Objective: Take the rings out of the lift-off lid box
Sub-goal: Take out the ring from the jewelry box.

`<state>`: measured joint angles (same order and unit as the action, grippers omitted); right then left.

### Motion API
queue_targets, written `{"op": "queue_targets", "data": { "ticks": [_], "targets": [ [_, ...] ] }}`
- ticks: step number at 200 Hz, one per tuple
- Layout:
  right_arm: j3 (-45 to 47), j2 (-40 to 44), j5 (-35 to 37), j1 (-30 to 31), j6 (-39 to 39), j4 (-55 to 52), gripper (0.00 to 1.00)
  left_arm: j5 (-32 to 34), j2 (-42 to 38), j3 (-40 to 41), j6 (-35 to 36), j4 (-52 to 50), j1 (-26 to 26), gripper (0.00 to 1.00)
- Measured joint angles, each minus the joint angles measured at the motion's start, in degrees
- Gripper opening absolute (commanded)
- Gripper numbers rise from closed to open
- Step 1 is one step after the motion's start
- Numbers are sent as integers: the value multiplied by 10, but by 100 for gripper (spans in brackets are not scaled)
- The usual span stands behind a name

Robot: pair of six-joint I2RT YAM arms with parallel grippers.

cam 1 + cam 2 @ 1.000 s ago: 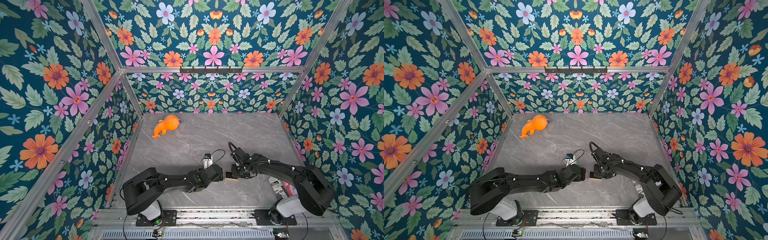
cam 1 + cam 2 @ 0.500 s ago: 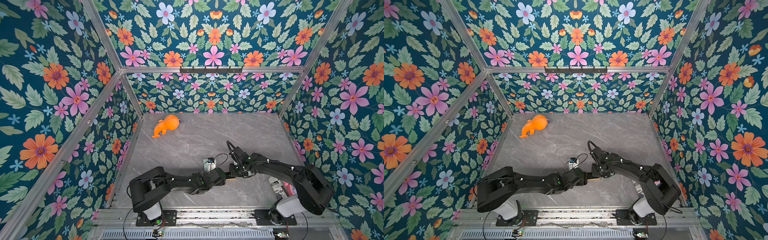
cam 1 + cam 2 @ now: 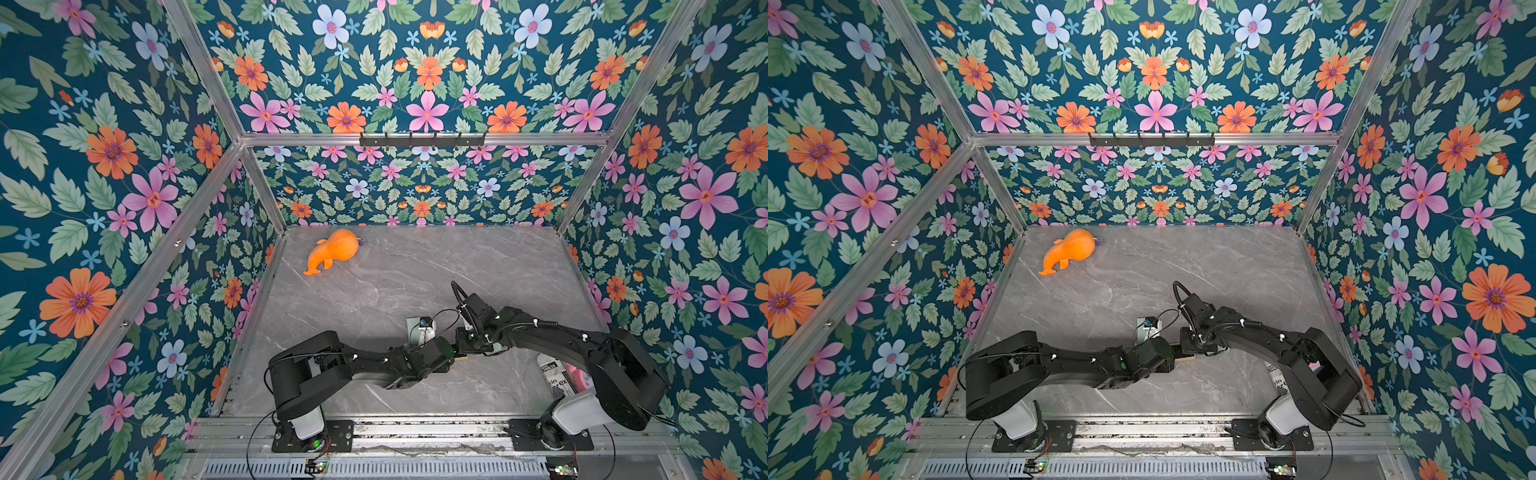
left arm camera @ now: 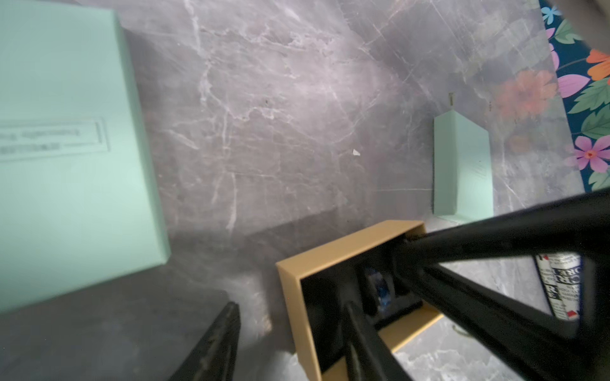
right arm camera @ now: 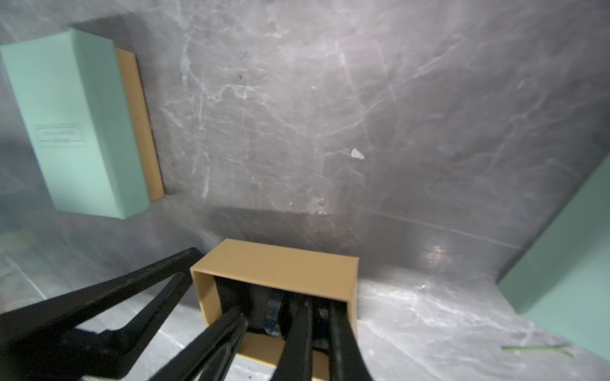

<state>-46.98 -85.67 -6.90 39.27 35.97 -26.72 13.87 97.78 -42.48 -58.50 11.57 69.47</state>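
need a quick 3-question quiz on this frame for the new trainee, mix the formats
1. Fill in: inside the tan box, the right gripper's fingers are ____ (open/shut).
2. True or false: the left gripper's fingers straddle one wall of that box.
3. The orange plush toy lies: A) in the box; B) at the table's far left corner; C) under the right arm.
Key: 1 shut; 2 true; 3 B.
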Motion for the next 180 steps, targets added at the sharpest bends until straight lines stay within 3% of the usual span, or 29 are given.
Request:
{"op": "queue_targets", "data": {
  "ticks": [55, 180],
  "targets": [
    [1, 3, -15, 2, -4, 9, 8, -3, 11, -3, 1, 10, 0, 33],
    [23, 84, -17, 3, -12, 24, 8, -5, 24, -2, 2, 33, 0, 30]
  ]
}}
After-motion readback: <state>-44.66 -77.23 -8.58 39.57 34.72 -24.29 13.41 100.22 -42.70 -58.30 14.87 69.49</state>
